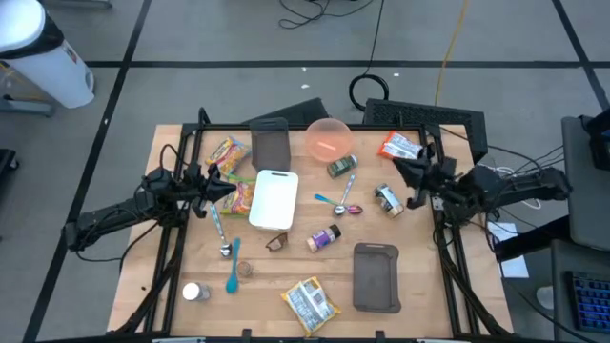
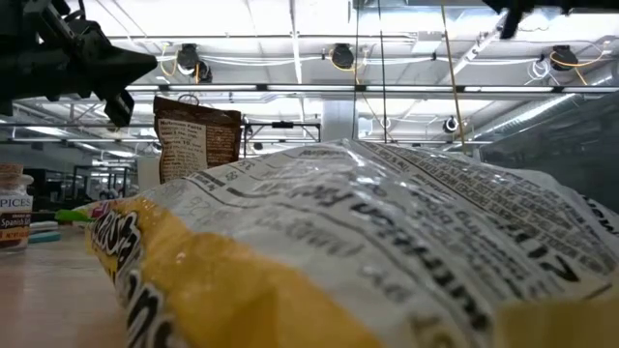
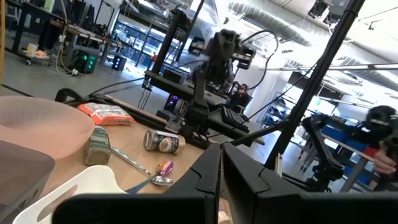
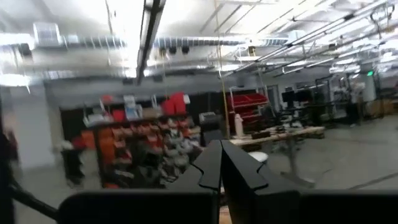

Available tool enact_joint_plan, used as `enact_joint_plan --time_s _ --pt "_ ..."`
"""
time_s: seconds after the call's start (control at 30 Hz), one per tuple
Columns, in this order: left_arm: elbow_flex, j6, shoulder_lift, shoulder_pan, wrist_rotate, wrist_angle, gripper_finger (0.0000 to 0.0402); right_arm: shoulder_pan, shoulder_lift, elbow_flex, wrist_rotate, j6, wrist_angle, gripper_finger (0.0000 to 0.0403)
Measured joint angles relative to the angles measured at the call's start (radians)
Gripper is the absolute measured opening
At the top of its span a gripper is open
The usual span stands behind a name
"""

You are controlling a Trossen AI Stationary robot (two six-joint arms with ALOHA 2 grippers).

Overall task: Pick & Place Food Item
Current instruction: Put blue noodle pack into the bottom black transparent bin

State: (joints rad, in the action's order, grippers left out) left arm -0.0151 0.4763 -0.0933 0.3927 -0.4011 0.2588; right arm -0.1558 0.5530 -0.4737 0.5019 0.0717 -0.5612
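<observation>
Several food packs lie on the wooden table (image 1: 286, 276). A yellow snack bag (image 1: 229, 151) is at the far left and a yellow-green one (image 1: 239, 197) lies beside the white board (image 1: 274, 197). An orange pack (image 1: 400, 146) is at the far right, and a silver-yellow bag (image 1: 310, 303) (image 2: 338, 251) lies at the near edge. My left gripper (image 1: 215, 187) (image 3: 221, 171) hangs shut above the table, by the yellow-green bag. My right gripper (image 1: 408, 173) (image 4: 221, 165) is shut and raised over the right side, near the orange pack, with nothing between its fingers.
A pink bowl (image 1: 329, 138) and a dark tray (image 1: 270, 143) stand at the back, and another dark tray (image 1: 376, 276) at the near right. A can (image 1: 388, 200), spice jars (image 1: 341, 167) (image 1: 324, 238), spoons (image 1: 335, 202) (image 1: 224, 238), a blue spatula (image 1: 233, 269) and glasses (image 1: 276, 241) lie scattered between.
</observation>
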Motion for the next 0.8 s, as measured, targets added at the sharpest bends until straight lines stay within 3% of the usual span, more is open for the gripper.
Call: enact_joint_plan --time_s 0.17,0.37,0.7,0.8 --pt "0.000 0.005 0.000 0.000 0.070 0.037 0.0021 0.024 0.295 -0.159 -0.002 -0.026 0.008 0.0000" --pt "0.000 0.235 0.000 0.000 0.276 0.253 0.0021 0.082 0.549 -0.275 -0.006 -0.215 -0.095 0.0000" --pt "0.000 0.167 0.000 0.000 0.547 0.392 0.0021 0.134 0.731 -0.285 -0.006 -0.489 -0.323 0.0000" --pt "0.000 0.240 0.000 -0.001 0.559 0.427 0.0021 0.138 0.758 -0.285 -0.005 -0.550 -0.341 0.0000"
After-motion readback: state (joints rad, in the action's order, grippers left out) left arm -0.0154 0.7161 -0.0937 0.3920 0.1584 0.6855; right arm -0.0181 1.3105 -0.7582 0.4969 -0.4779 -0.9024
